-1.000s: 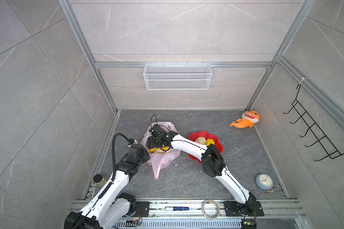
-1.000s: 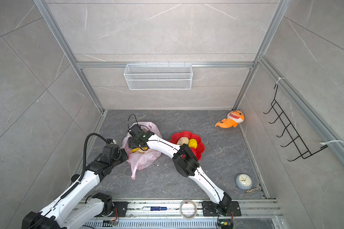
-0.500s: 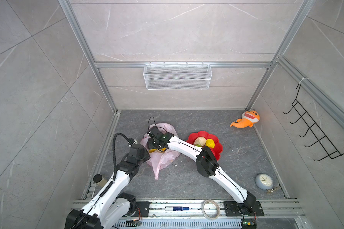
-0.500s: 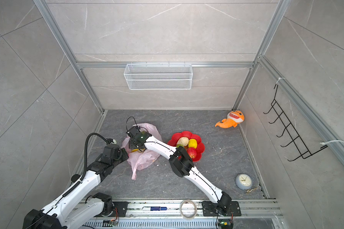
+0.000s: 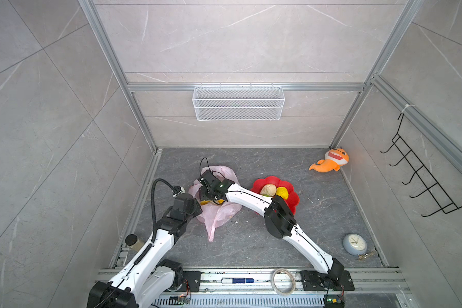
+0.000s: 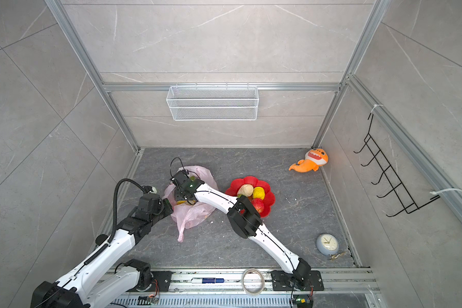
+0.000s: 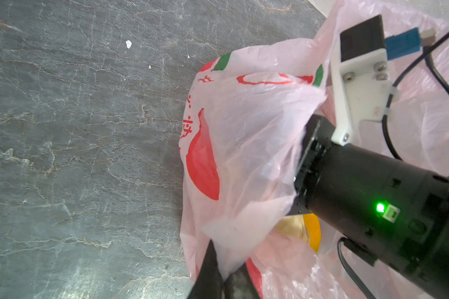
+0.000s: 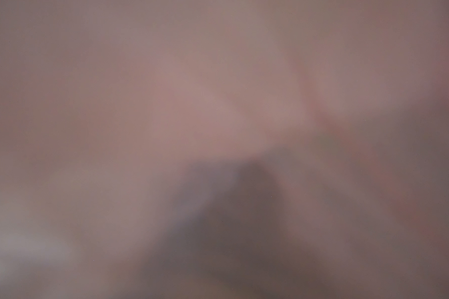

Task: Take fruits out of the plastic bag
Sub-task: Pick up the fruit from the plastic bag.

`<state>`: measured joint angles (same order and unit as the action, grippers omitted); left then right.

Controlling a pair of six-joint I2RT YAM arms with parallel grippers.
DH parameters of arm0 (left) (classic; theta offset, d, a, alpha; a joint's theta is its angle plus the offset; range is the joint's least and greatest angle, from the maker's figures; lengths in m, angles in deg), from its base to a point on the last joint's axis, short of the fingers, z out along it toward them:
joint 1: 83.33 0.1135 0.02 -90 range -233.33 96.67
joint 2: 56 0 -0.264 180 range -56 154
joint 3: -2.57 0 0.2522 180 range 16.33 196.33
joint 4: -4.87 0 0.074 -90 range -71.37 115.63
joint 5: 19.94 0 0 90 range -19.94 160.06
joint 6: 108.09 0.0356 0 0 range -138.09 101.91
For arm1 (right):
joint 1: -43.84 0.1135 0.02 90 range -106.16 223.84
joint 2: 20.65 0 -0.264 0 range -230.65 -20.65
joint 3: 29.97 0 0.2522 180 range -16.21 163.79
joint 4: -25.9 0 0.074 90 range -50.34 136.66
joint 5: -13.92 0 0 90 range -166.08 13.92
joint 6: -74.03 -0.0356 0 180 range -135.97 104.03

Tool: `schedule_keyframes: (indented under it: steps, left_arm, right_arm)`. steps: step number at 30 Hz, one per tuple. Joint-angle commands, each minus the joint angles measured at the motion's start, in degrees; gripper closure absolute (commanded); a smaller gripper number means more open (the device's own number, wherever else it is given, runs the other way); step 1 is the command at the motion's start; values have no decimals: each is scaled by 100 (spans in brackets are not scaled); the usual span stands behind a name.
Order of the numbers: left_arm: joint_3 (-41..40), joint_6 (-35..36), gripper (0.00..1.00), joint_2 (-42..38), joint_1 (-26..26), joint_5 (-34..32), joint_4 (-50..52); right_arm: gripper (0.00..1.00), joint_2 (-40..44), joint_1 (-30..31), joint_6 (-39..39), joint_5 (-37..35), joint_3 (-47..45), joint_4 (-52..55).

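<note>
The pink plastic bag (image 5: 219,216) (image 6: 195,213) lies at the left of the floor. My left gripper (image 7: 224,259) (image 5: 196,208) is shut on a fold of the plastic bag's (image 7: 244,134) rim. My right gripper (image 5: 207,197) (image 6: 179,198) reaches into the bag's mouth, its jaws hidden. Pink film blurs the whole right wrist view. A yellow banana (image 5: 206,203) (image 7: 309,230) shows inside the bag beside the right wrist. On the red flower plate (image 5: 294,200) lie a beige fruit (image 5: 268,190), a small yellow one (image 5: 282,192) and a red apple (image 6: 258,204).
An orange plush shark (image 5: 330,161) lies in the far right corner and a small clock (image 5: 354,244) at the near right. A wire basket (image 5: 238,106) hangs on the back wall, a black hook rack (image 5: 422,181) on the right wall. A tape roll (image 5: 283,281) rests on the front rail.
My right arm's elbow has shifted slightly left while its gripper stays inside the bag's mouth. The left arm has kept its hold on the bag and not moved.
</note>
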<state>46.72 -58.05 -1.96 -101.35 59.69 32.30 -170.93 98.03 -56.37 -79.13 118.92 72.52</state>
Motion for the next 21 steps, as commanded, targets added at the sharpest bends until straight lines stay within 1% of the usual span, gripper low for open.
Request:
schedule_keyframes:
  steps: [1, 6, 12, 21]
  left_arm:
    - [33, -108, 100, -69, -17, -31, -167]
    - [98, -108, 100, -17, -17, -5, -228]
    - [133, -110, 100, 82, -18, 166, -307]
    - [133, -150, 100, 2, -17, 203, -359]
  right_arm:
    - [78, 579, 33, 353, 165, -433, 29]
    - [78, 1258, 27, 622, 515, -1237, -245]
    - [78, 1747, 24, 851, 794, -1769, -313]
    - [78, 2226, -16, 1177, 922, -1938, -104]
